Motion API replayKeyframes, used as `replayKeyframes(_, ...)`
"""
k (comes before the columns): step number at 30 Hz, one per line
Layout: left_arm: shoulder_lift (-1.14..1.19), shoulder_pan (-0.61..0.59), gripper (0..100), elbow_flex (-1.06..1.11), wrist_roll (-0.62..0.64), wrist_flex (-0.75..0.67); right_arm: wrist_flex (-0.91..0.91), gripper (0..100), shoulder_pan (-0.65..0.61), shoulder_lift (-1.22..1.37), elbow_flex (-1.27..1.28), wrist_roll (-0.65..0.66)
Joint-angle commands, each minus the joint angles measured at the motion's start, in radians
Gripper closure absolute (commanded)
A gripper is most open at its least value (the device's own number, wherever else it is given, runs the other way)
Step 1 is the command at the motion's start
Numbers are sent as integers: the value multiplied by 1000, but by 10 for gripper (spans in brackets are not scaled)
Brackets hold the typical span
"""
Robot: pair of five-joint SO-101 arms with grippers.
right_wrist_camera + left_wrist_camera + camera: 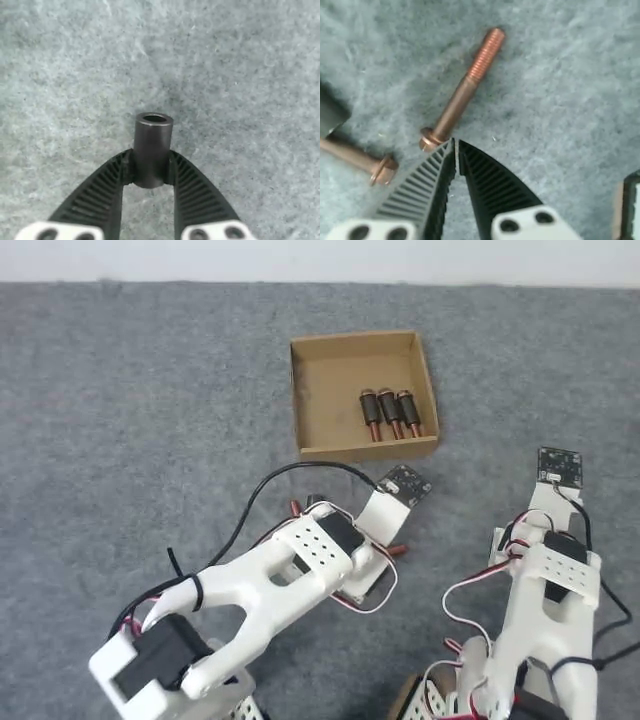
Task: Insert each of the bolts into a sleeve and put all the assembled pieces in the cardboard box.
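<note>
While the box point(330, 380) holds three pieces point(389, 413), the right gripper point(150, 156) clamps a sleeve point(153, 137) between its jaws; the left gripper point(456, 145), jaws all but closed and empty, has a bolt point(462, 92) lying head-first at its tips, and could roll it aside

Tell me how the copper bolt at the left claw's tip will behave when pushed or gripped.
The bolt is a round, rigid-looking metal shaft lying flat, so a sideways push would probably roll it, its wider head curving the path. Its smooth shank may slip in the left claw; the fuzzy carpet should damp rolling.
</note>
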Motion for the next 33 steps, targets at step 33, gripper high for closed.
replayKeyframes(33, 281, -201, 989, -268, 75, -161, -16, 992, -30, -24, -25, 23)
